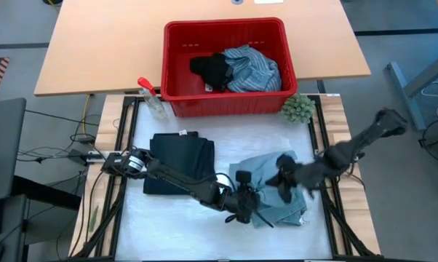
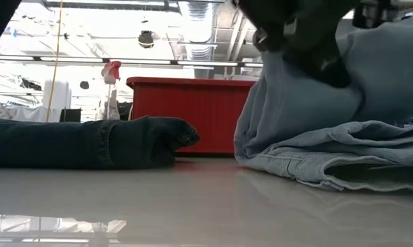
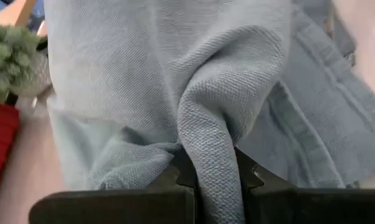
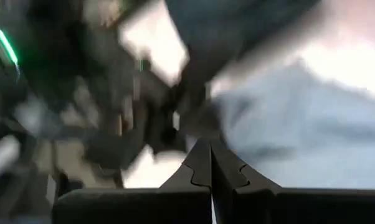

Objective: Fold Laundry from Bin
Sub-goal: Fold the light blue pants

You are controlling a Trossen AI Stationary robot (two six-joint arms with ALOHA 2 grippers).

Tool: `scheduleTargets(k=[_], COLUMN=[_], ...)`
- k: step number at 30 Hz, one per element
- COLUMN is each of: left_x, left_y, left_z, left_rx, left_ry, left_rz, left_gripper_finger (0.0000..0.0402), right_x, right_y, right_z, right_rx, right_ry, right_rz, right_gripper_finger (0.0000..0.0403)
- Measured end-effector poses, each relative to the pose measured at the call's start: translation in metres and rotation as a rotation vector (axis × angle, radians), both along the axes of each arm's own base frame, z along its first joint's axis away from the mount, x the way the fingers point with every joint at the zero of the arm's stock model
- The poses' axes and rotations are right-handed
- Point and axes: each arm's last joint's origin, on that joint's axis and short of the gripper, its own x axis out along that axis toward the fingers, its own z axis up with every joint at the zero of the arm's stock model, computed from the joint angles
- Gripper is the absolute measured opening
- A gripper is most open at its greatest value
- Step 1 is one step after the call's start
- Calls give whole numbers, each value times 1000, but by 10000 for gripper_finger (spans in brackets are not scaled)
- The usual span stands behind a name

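- Here, on the white work surface [image 1: 182, 233], we see the light blue denim jeans [image 1: 273, 191] bunched in a heap toward the right half, between the two arms.
- The left gripper [image 3: 210, 171] is at the near left edge of that heap, and its wrist view shows a ridge of the denim pinched between the two dark fingers [image 3: 181, 177], so we call it clenched on the jeans.
- The right gripper [image 4: 211, 163] sits over the top of the same heap; its fingers meet with nothing visible between them (its own view is too blurred to say whether the tips touch the cloth).
- From table height we see the jeans lifted into a tall fold under a dark arm, with lower layers still lying flat on the surface.
- To the left of the heap lies a dark navy piece [image 1: 177, 161], folded flat into a rough rectangle, apart from the jeans.
- The red bin [image 1: 177, 98] stands at the far edge of the work surface, against the wooden table [image 1: 95, 51].
- Inside it we see the blue-white striped shirt [image 1: 255, 67] crumpled on the right side, touching a small black piece [image 1: 210, 71] on its left.
- A clear spray bottle with a red trigger [image 1: 152, 96] stands just beside the bin's left corner.
- A small green potted plant [image 1: 297, 109] rests beside the bin's right corner.
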Motion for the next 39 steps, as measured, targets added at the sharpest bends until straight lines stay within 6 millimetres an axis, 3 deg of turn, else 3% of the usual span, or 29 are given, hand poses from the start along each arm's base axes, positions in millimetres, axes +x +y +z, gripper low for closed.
scheduleTargets(k=[8, 14, 20, 27, 31, 33, 36, 39], left_x=[0, -2, -10, -28, -45, -52, -63, -78], left_y=[-7, -11, -10, 3, 29, 43, 56, 55], left_z=[-11, -10, 22, 56, 81, 83, 64, 33], left_rx=[-63, 3, 9, 47, -126, -291, -669, -922], left_ry=[-70, -35, -41, 6, 49, 78, 151, 210], left_rz=[-42, -134, -184, -195, -149, -106, 5, 49], left_gripper_finger=[27, 132, 221, 243, 234, 230, 228, 228], right_x=[13, -6, -22, -23, -23, -23, -24, -29], right_y=[35, 44, 52, 54, 56, 56, 55, 56], right_z=[-39, -47, -48, -51, -51, -51, -45, -27], right_rx=[-42, -46, -40, -33, -19, -6, 44, 116], right_ry=[171, 316, 373, 398, 400, 395, 378, 319], right_rz=[17, 67, 107, 94, 86, 80, 53, 53], right_gripper_finger=[16, 17, 17, 18, 18, 18, 19, 25])
